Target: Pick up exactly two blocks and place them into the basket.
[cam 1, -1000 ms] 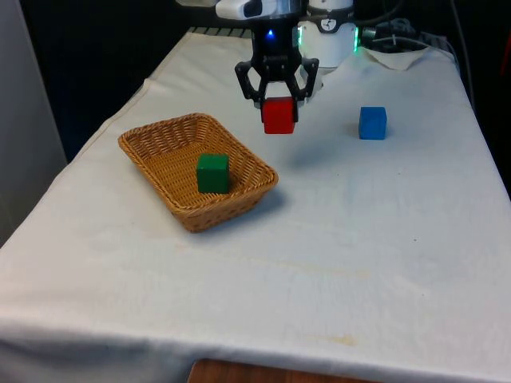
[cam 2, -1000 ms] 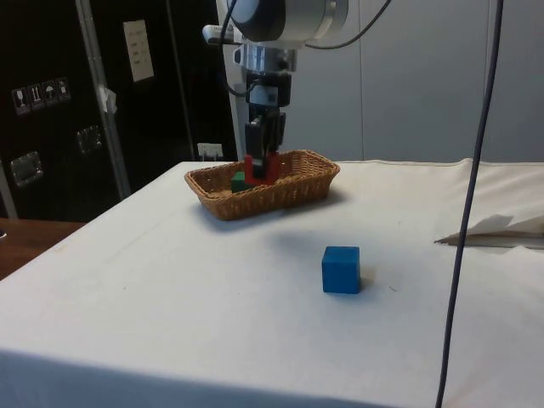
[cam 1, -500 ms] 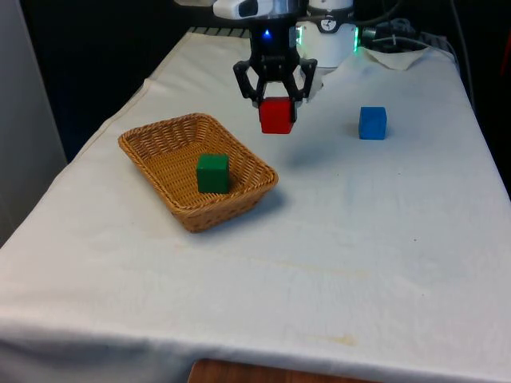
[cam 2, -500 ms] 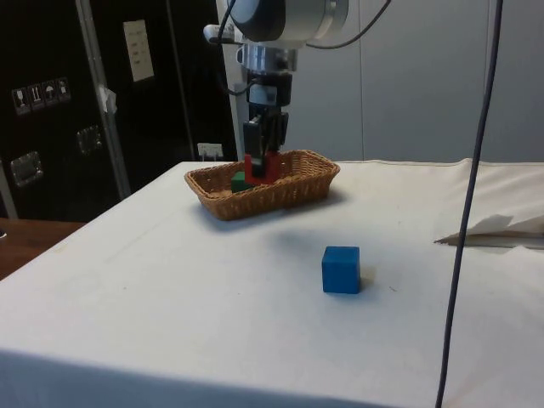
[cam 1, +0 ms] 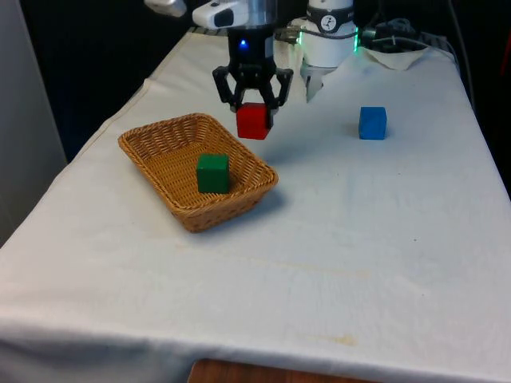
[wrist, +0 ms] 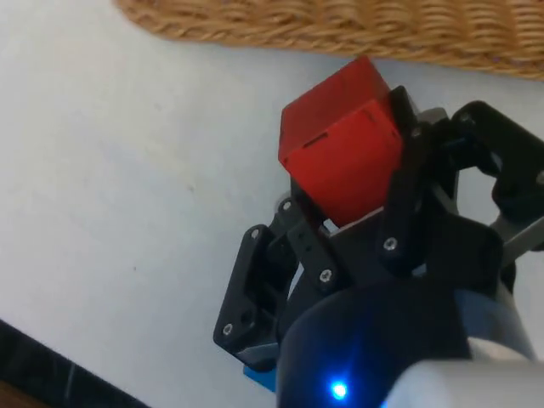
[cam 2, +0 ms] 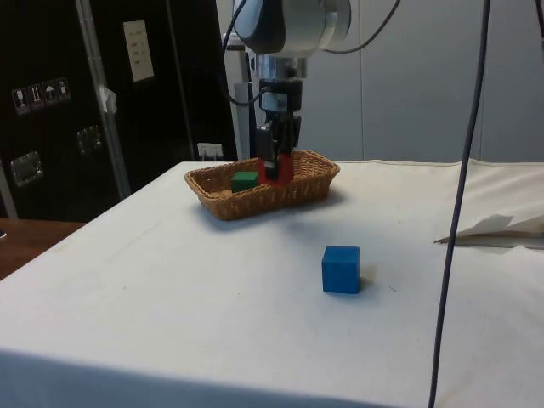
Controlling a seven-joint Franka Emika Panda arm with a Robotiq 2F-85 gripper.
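Observation:
My gripper (cam 1: 252, 108) is shut on a red block (cam 1: 253, 121) and holds it in the air just past the far rim of the wicker basket (cam 1: 152, 164). A green block (cam 1: 212, 173) lies inside the basket. In the side view the red block (cam 2: 280, 167) hangs at the basket's rim (cam 2: 299, 189), next to the green block (cam 2: 245, 180). The wrist view has the red block (wrist: 342, 152) between the fingers, with the basket's woven edge (wrist: 340, 25) close beyond it. A blue block (cam 1: 372, 123) stands alone on the cloth at the front view's right.
The blue block (cam 2: 341, 269) sits well apart from the basket on open cloth. The white tablecloth is rumpled at the table's far end near the robot base. A cable (cam 2: 463, 204) hangs down in the side view.
The gripper has carried the red block toward the front view's left, from open cloth to the basket's far rim. The green and blue blocks have stayed where they were.

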